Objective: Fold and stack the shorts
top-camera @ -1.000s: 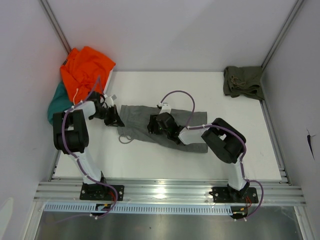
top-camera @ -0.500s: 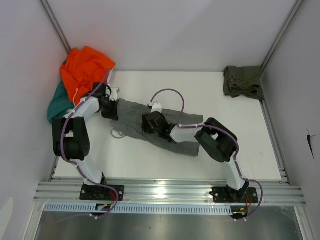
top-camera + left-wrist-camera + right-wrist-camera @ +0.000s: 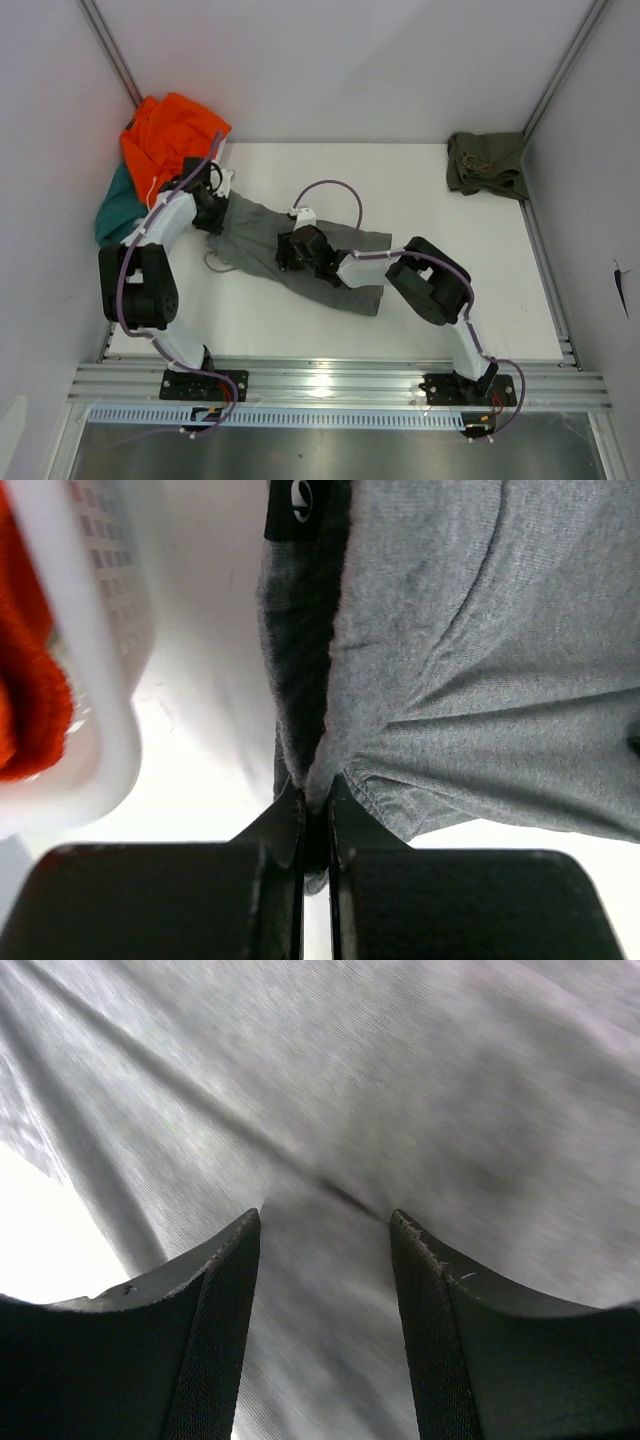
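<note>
Two claws on one item. Grey shorts (image 3: 252, 238): rumpled, slanting across the table (image 3: 430, 205), left of its centre. Left claw (image 3: 315, 792): clamped tight on the cloth's edge. Right claw (image 3: 325, 1222): jaws apart over mid-cloth, gripping nothing. Olive shorts (image 3: 487, 162): table's far right corner. Handling: draw the cloth taut and flat before folding.

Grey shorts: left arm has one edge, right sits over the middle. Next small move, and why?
Probably close the right gripper on the cloth between its open fingers. The left gripper pinches an edge of the grey shorts, which lie skewed and rumpled; a second hold could pull them flat.
</note>
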Tool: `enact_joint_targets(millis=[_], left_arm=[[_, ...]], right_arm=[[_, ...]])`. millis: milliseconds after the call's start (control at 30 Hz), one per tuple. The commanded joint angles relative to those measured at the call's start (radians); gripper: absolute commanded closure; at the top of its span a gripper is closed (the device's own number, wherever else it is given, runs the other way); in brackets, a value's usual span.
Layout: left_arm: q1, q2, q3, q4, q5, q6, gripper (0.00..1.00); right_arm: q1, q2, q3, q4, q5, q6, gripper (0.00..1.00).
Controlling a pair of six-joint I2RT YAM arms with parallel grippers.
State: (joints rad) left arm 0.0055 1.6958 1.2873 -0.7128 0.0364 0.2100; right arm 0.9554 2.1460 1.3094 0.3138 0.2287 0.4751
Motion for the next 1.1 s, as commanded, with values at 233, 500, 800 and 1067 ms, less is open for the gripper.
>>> enact_joint_targets(millis=[233,500,800,1067], left_arm=[[-0.041,-0.102,0.093,-0.056,-0.095,0.031,1.0],[-0.125,-0.154,0.107,-0.099,-0.15,0.029,0.99],[-0.245,-0.174,0.158,-0.162,-0.259,0.034,0.99],[-0.318,-0.205,0.191,-0.204,-0.257,0.022,0.99]], right_arm=[[-0.07,-0.146,-0.179,0.113,-0.138,-0.01,0.53],[-0.067,-0.051,-0.096,0.09,-0.161,-0.003,0.78],[-0.05,0.08,0.033,0.042,-0.149,0.026,0.94],[-0.053,0.166,0.16,-0.03,-0.141,0.066,0.97]])
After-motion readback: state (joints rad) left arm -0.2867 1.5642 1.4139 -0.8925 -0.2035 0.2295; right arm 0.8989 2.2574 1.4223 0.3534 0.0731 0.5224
